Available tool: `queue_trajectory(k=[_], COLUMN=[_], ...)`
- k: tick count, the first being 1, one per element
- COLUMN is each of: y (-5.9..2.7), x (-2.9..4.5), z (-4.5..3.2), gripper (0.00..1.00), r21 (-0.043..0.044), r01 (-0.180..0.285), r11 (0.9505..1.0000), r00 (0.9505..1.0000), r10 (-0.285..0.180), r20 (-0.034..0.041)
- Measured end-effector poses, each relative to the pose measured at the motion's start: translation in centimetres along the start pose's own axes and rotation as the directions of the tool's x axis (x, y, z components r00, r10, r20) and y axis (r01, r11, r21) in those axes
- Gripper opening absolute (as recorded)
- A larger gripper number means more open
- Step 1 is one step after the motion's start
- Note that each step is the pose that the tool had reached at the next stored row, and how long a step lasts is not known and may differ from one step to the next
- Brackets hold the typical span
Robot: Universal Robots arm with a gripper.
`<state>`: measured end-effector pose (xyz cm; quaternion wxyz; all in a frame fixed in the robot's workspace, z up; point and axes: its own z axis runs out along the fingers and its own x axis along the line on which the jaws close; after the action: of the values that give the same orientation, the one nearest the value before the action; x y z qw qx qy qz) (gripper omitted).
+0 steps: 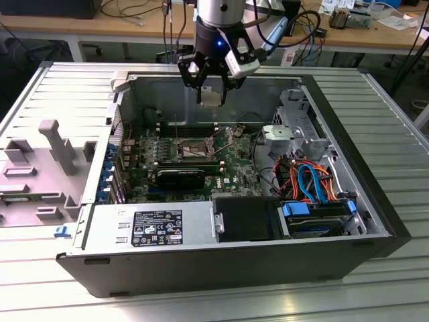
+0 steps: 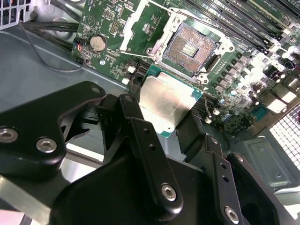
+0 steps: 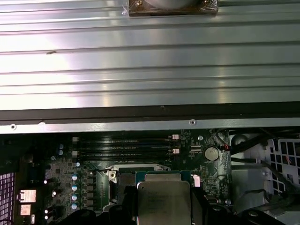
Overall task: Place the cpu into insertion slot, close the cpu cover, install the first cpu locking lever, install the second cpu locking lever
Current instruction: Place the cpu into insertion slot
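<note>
Worktop [image 1: 395, 107]: ribbed aluminium surface that carries the computer case, with bare metal on all sides of it
Computer case [image 1: 201, 265]: dark tower lying on its side in the middle of the worktop, side panel off and the inside open upward
Grey plastic part [image 1: 57, 144]: lies on the worktop just beyond the case's wall on the exterior view's left
Power supply [image 1: 154, 225]: grey box with a black label, against the case wall closest to the exterior camera, toward the corner on that view's left
Motherboard [image 1: 234, 171]: green board flat on the case floor, filling the half toward the far wall
Cables [image 1: 312, 181]: blue and orange bundle in the case's corner on the exterior view's right, beside the drive cage
Gripper [image 1: 212, 90]: black two-fingered claw hanging over the motherboard near the case's far wall, clenched on the cpu and pinching it by two opposite edges; in the second wrist view [image 2: 164, 112] a finger sits on each side of the chip
Memory sticks [image 3: 126, 145]: long black strips along the motherboard edge next to the socket
Insertion slot [image 2: 190, 47]: square socket on the motherboard, its gold-brown contact field bare and nothing seated in it
Cpu [image 2: 166, 103]: silvery-grey square chip held in the air above the motherboard, clear of the insertion slot, metal top toward both wrist cameras [image 3: 164, 201]
Coin cell [image 2: 98, 43]: round silver battery on the motherboard, near the socket
</note>
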<state>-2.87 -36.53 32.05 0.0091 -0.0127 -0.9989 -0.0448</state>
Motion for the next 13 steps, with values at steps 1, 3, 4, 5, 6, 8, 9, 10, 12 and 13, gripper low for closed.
queue_trajectory(k=[1, 3, 4, 5, 6, 8, 9, 10, 12, 13], y=[-0.01, -0.01, -0.02, -0.02, -0.03, -0.04, -0.06, -0.09, -0.10, -0.10], x=[0.00, 0.00, 0.00, 0.00, 0.00, 0.00, -0.01, -0.01, -0.01, -0.01], z=[0.03, 0.06, 0.08, 0.09, 0.12, 0.15, 0.25, 0.34, 0.36, 0.38], gripper=[0.55, 0.55, 0.55, 0.55, 0.55, 0.55, 0.55, 0.55, 0.55, 0.55], r21=[0.0000, 0.0000, -0.0001, 0.0000, 0.0000, 0.0000, -0.0001, 0.0000, 0.0000, 0.0000], r01=[0.000, 0.000, 0.000, 0.000, 0.000, 0.000, 0.000, 0.000, 0.000, 0.000], r11=[1.0000, 1.0000, 1.0000, 1.0000, 1.0000, 1.0000, 1.0000, 1.0000, 1.0000, 1.0000], r00=[1.0000, 1.0000, 1.0000, 1.0000, 1.0000, 1.0000, 1.0000, 1.0000, 1.0000, 1.0000], r10=[0.000, 0.000, 0.000, 0.000, 0.000, 0.000, 0.000, 0.000, 0.000, 0.000], r20=[0.0001, 0.0000, 0.0000, 0.0000, 0.0000, 0.0000, 0.0000, 0.0001, 0.0000, 0.0000])
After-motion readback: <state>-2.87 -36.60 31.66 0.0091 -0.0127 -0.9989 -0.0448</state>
